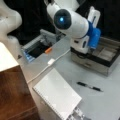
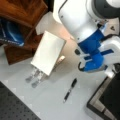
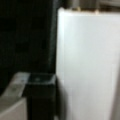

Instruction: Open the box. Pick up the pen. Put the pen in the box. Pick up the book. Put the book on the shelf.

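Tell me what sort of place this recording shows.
Probably a robotics lab bench made up as a desk: a white arm over a grey table, a perforated black mounting board, a notebook, a pen, and a wooden shelf.

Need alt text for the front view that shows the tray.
A white-and-blue robot arm reaches down over the box, which appears open. On the grey table lie the pen and the book; the end effector is visible.
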{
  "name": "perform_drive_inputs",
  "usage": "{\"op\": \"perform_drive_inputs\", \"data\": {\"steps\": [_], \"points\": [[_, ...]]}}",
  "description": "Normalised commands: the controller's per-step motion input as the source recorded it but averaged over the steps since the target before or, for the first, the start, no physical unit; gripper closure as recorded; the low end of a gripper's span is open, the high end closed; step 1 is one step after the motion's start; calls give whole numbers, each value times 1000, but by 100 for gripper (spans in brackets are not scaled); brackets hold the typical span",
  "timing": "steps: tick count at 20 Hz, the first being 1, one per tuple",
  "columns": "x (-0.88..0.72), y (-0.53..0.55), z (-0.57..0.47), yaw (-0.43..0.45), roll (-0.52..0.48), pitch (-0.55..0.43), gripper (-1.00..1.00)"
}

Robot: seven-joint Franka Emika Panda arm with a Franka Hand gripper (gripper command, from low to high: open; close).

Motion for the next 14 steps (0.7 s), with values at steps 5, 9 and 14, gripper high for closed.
{"op": "perform_drive_inputs", "data": {"steps": [5,9,14], "points": [[713,110,593,192,-7,54,100],[739,144,613,161,131,81,100],[769,140,611,135,194,93,100]]}}
